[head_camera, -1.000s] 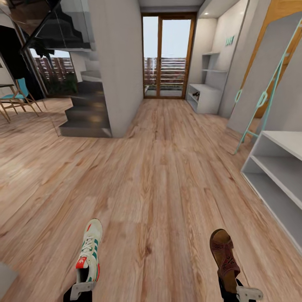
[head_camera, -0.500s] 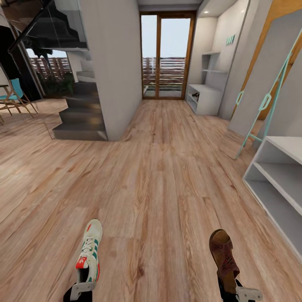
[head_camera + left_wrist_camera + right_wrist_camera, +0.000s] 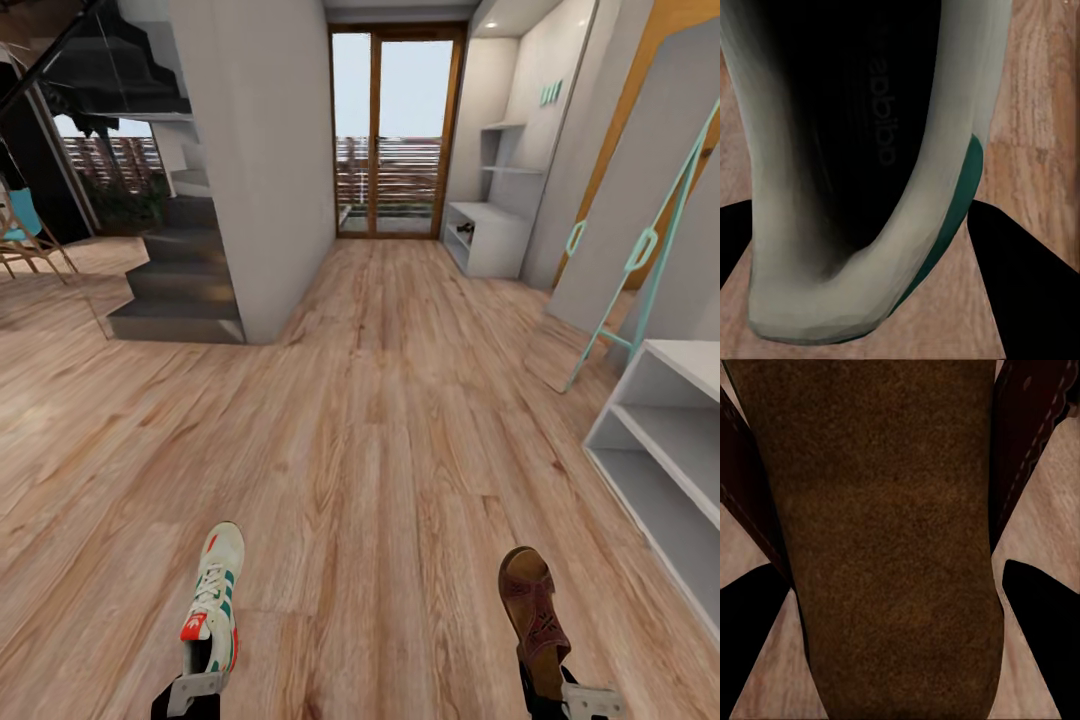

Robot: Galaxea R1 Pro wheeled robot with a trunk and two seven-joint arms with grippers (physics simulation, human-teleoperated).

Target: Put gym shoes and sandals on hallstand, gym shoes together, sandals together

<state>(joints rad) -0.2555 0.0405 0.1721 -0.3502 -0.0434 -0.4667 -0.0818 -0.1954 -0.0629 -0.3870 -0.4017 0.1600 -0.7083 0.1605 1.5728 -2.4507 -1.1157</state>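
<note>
The corridor floor (image 3: 380,420), light wood plank, runs ahead of both jaws to a glazed door (image 3: 398,130) at the far end. Beyond the right jaws and off to their outer side stands a plain grey bench (image 3: 668,460) with two open shelves, and far past it, near the door, the hallstand (image 3: 490,232), a pale low counter with stepped wall shelves above it; something small and dark sits in its lower shelf, too small to tell what. A grey staircase (image 3: 180,285) lies far ahead of the left jaws, on their outer side.

The left gripper (image 3: 192,692) is closed on the heel of a gym shoe (image 3: 213,612), toe pointing away from the jaws; the left wrist view looks into the shoe's dark opening, dark fingers (image 3: 1031,292) at either side. The right gripper (image 3: 572,697) is clamped on the heel of a sandal (image 3: 535,618), toe likewise pointing forward, its brown insole (image 3: 881,547) between the fingers
</note>
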